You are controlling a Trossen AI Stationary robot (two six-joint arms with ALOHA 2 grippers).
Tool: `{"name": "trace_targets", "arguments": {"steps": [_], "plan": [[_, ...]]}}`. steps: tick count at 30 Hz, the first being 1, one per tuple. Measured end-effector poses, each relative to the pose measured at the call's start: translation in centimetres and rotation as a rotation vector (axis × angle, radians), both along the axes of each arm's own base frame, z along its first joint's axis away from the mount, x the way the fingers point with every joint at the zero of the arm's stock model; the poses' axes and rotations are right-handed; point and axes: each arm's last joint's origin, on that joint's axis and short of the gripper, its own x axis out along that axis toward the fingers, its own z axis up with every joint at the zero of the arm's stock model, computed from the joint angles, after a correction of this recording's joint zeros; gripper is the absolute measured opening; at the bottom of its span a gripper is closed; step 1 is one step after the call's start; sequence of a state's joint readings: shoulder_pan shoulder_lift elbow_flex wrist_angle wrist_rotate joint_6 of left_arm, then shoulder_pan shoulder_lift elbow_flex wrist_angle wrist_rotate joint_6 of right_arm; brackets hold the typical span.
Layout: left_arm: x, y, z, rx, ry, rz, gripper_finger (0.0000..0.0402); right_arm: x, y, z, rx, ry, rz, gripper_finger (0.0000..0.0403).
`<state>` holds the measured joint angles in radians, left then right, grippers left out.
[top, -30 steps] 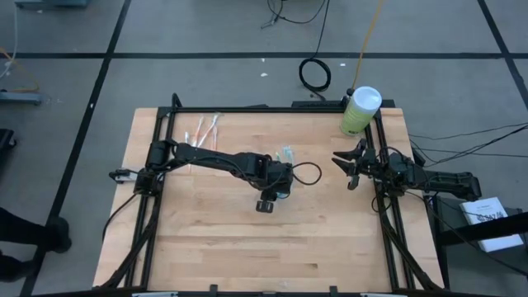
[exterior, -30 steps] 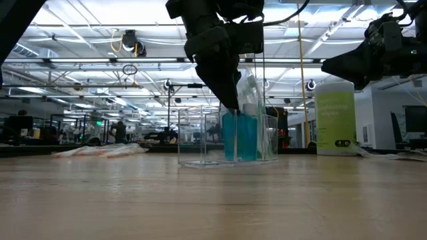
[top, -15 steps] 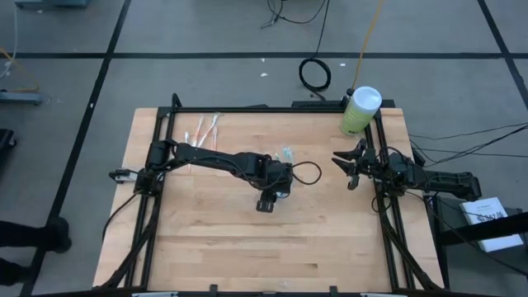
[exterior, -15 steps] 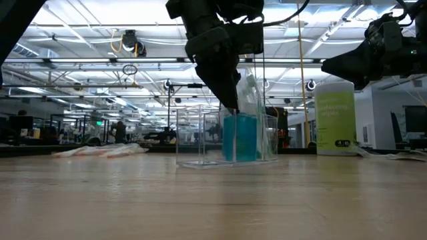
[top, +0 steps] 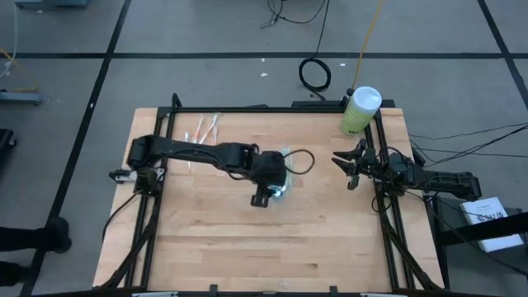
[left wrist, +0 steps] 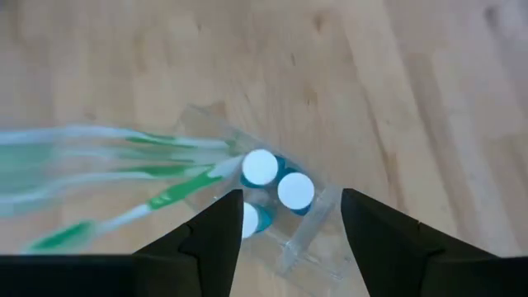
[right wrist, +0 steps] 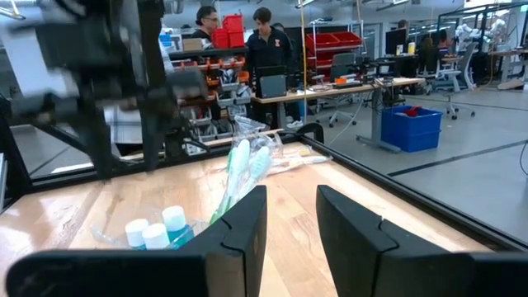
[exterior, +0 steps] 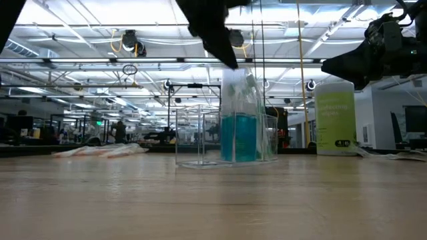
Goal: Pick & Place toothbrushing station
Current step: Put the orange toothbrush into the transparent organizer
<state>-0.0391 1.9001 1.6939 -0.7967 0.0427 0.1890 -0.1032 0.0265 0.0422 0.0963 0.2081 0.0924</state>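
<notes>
Three small blue tubes with white caps (left wrist: 272, 188) now stand inside the small clear plastic holder (exterior: 227, 137), which sits near the middle of the wooden desk (top: 206, 247), with green-and-white toothbrushes (left wrist: 140, 169) leaning out of it. Left gripper (left wrist: 289, 227) has lifted — a second ago its dark fingers (left wrist: 210, 239) reached down into the holder beside the tubes; now they hang above it, spread apart, nothing between them. In the low view only the dark tips show near the top edge, clear of the brush heads.

Reads to me as a release: the last piece dropped in, arm backing off upward.

Still to go — a small bunch of pink-and-white toothbrushes (top: 205, 129) lying flat at the far left of the desk, well apart from the holder.

Right gripper (top: 345, 166) waits at the right edge, near the pale-green canister with a white lid (top: 360, 110), unchanged; fingers (right wrist: 235, 239) partly apart, holding nothing.
</notes>
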Motion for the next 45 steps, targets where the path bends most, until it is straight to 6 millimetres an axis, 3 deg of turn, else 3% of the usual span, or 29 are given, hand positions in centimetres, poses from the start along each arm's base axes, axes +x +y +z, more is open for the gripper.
{"name": "trace_targets", "arguments": {"steps": [7, 12, 16, 24, 31, 37, 45], "plan": [[-3.6, 1.2, 5.8, -0.014, -0.123, 0.041, 0.0214, 0.0, 0.0, 0.0, 0.000, 0.000, 0.000, 0.0098], [-6.8, 2.7, 7.4, -0.029, -0.187, 0.094, 0.0214, 0.0, 0.0, 0.0, 0.000, 0.000, 0.000, 0.0098], [-9.7, 4.1, 6.2, -0.041, -0.307, 0.160, 0.0214, 0.0, 0.0, 0.0, 0.000, -0.001, 0.000, 0.0098], [-15.8, 6.5, 0.7, -0.072, -0.504, 0.440, 0.0214, 0.0, 0.0, 0.0, 0.000, 0.000, 0.000, 0.0098], [-20.6, 6.8, -2.6, -0.095, -0.702, 0.582, 0.0214, 0.0, 0.0, 0.0, 0.000, 0.000, 0.000, 0.0098], [-24.7, 5.8, -3.1, -0.104, -0.847, 0.569, 0.0214, 0.0, 0.0, 0.0, 0.000, 0.000, 0.000, 0.0098], [-31.0, 4.4, -2.1, -0.120, -0.900, 0.597, 0.0214, 0.0, 0.0, 0.0, 0.000, -0.001, 0.000, 0.0098]]}}
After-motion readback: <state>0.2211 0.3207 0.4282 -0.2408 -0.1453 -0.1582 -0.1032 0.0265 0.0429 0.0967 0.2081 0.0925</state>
